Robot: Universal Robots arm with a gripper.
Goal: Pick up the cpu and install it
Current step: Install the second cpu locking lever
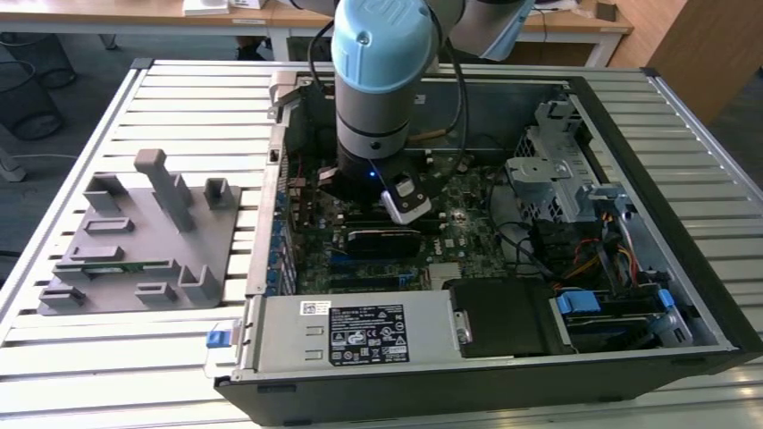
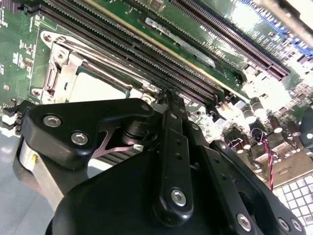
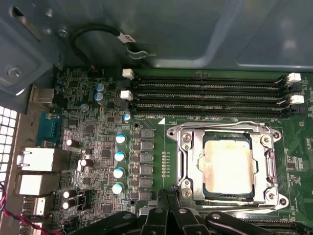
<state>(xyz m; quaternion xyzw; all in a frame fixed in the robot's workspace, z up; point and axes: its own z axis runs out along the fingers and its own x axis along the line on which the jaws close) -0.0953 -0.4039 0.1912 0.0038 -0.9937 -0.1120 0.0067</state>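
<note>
One cpu (image 3: 227, 164) lies flat in the motherboard's socket frame (image 3: 183, 147), just beside and beyond the gripper (image 3: 168, 193). Its silver top faces up. It is slightly rectangular, and its shorter edges run parallel to the memory slots (image 3: 205, 93) beyond it. The gripper's fingers seem pressed together on nothing, though the second wrist view is cramped. The open computer case (image 1: 667, 134) rests on a slatted metal table (image 1: 179, 98). Away from the gripper, a grey fixture tray (image 1: 131, 232) holds a green memory stick (image 1: 120, 265).

No legible text in any view. White-and-black printed label (image 1: 367, 333) on the grey metal power-supply box (image 1: 286, 344): print there, characters not resolvable. Small white sticker (image 1: 314, 307) beside it, likewise unreadable
</note>
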